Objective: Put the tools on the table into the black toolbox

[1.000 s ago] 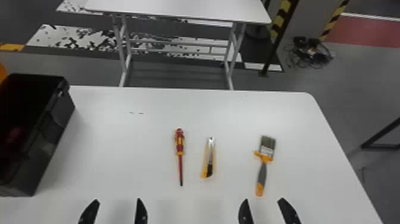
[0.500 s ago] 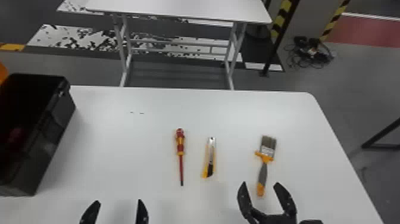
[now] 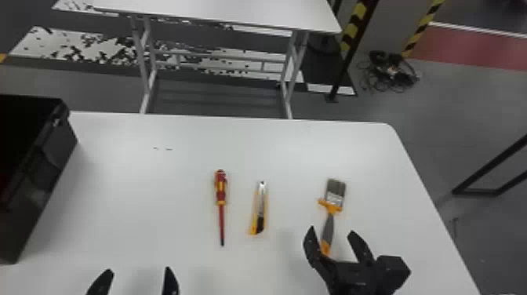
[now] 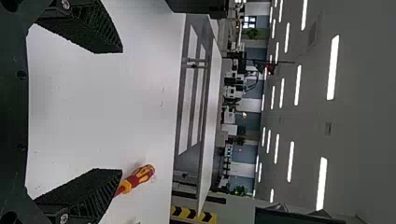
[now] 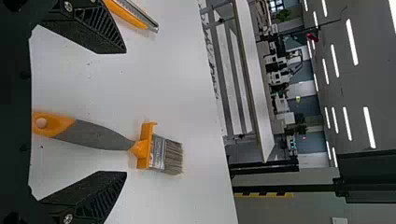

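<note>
My right gripper [image 3: 332, 232] is open over the handle end of the paint brush [image 3: 328, 231]. In the right wrist view the brush [image 5: 100, 135] lies between the spread fingers of the right gripper [image 5: 126, 112], with nothing gripped. At the head view's bottom left, my left gripper [image 3: 138, 270] stands open; the left wrist view shows that gripper [image 4: 122, 111] with a red-yellow screwdriver [image 4: 140, 176] beyond one fingertip. The screwdriver [image 3: 221, 192] and a yellow utility knife [image 3: 259, 210] lie mid-table. At the left edge is the black toolbox [image 3: 47, 172], open on top.
The white table [image 3: 164, 176] carries everything, its right edge slanting beyond the brush. Past its far edge stand a second white table [image 3: 235, 11] and a striped post [image 3: 351, 35], with a cable heap [image 3: 392, 70] on the floor.
The right gripper has moved forward and a little right from the front edge to above the brush handle. The head view has shifted slightly. The left gripper and tools look unmoved.
</note>
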Controlling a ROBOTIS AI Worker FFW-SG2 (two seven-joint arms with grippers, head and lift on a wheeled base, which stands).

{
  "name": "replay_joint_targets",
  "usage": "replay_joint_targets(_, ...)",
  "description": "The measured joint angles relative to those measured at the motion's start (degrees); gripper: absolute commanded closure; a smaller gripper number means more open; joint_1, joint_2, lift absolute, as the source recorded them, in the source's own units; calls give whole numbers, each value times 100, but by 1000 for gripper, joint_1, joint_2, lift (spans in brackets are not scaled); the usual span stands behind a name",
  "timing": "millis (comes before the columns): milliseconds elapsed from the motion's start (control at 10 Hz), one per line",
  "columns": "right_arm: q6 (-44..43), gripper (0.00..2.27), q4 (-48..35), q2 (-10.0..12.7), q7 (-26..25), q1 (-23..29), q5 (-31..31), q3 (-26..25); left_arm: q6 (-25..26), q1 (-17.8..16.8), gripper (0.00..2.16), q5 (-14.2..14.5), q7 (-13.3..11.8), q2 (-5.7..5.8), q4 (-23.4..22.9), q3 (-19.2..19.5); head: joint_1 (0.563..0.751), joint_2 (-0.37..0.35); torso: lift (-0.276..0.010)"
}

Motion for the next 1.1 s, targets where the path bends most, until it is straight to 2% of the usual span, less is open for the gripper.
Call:
replay_joint_targets(500,958,80,-4,46,-130,-401,38,-47,5,-29,80,-17,-78,5,-7,-20,695,-191,-75)
replay_joint_targets(1100,1710,188,-238,108,-158,-448,53,-55,28,-48,80,-10,-88,54,-2,-68,695,-179,-75)
